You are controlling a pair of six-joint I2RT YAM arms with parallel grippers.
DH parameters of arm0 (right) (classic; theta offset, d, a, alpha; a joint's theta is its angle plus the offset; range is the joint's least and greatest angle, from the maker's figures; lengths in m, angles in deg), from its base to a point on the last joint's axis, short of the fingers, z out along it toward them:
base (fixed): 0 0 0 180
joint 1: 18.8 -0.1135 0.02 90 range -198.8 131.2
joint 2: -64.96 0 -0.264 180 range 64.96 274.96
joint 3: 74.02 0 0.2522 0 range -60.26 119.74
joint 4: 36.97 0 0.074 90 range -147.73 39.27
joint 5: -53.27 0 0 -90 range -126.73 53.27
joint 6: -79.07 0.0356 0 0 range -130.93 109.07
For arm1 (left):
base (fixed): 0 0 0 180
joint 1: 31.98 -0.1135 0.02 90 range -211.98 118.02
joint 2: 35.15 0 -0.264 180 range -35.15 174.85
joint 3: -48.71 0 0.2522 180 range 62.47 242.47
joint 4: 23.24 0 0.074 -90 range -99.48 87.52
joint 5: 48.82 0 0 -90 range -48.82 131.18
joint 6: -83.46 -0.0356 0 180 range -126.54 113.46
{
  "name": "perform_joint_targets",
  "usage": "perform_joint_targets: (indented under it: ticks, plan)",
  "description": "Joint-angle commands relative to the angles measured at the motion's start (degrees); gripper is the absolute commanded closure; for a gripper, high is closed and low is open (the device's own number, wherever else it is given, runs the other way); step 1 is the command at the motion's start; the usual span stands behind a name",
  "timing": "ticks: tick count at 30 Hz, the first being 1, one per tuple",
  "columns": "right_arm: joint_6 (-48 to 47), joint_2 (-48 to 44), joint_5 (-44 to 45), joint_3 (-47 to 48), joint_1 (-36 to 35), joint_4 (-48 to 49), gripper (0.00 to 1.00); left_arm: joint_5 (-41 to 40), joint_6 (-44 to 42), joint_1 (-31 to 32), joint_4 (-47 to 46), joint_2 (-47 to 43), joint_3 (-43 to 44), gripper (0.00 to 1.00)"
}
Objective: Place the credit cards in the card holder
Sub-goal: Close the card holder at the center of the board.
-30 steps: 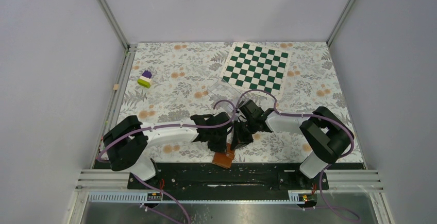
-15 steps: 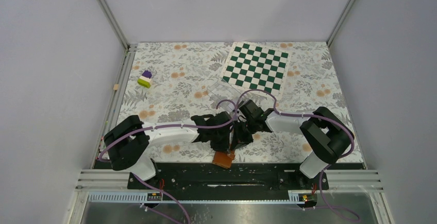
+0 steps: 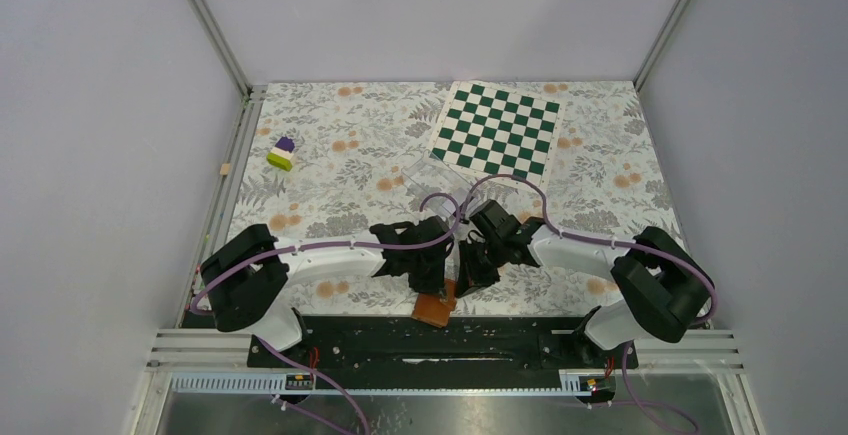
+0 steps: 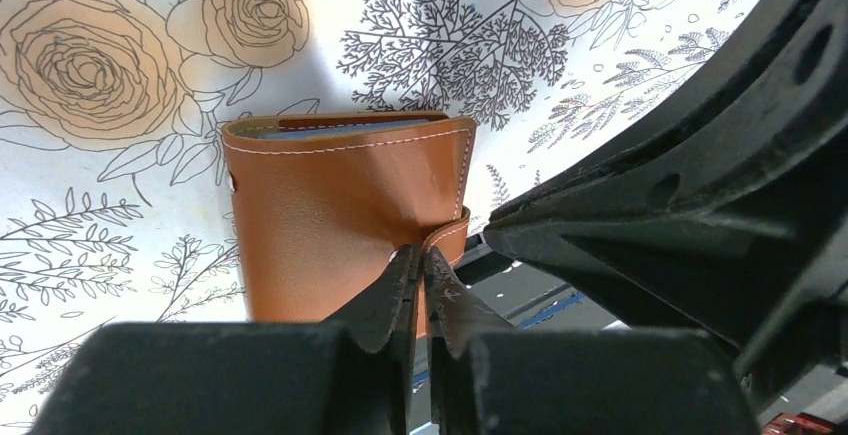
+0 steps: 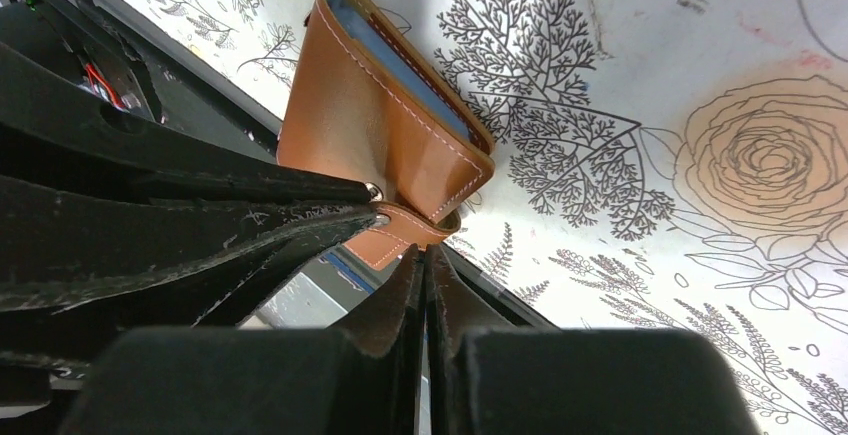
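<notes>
The card holder is a brown leather wallet, folded shut, at the table's near edge. Pale blue lining shows along its open side in the right wrist view. My left gripper is shut on its snap tab; the top view shows that gripper just above the wallet. My right gripper is shut with nothing between its fingers. Its tips sit right under the tab, next to the left fingers. It lies right of the left one in the top view. No credit cards show.
A clear plastic case lies behind the grippers, with a green-and-white chessboard beyond it. A purple and green block and a small wooden cube sit at the far left. The black base rail runs just under the wallet.
The right arm's elbow has swung to the right and nearer, and its gripper has shifted slightly to the right. The left arm and the wallet have stayed almost still.
</notes>
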Motion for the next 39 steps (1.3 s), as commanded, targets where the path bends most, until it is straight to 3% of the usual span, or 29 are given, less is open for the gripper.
perform_joint_targets:
  ticks: [1,14,18,39]
  plan:
    - [-0.15,0.05,0.61,0.68,-0.97,-0.29,0.97,-0.79,-0.98,0.03,1.88,-1.51,1.06,0.94]
    - [-0.52,4.66,0.28,5.04,-1.65,0.24,0.98,-1.02,-1.28,0.07,3.0,-1.66,1.26,0.94]
    - [-0.4,6.99,0.12,4.83,-1.77,0.74,0.98,-0.41,-1.32,0.03,2.44,-1.02,1.03,1.0]
    - [-0.04,3.4,-0.73,3.83,-2.02,2.02,0.98,-2.26,-1.31,-0.03,-0.16,-5.06,-1.37,1.0]
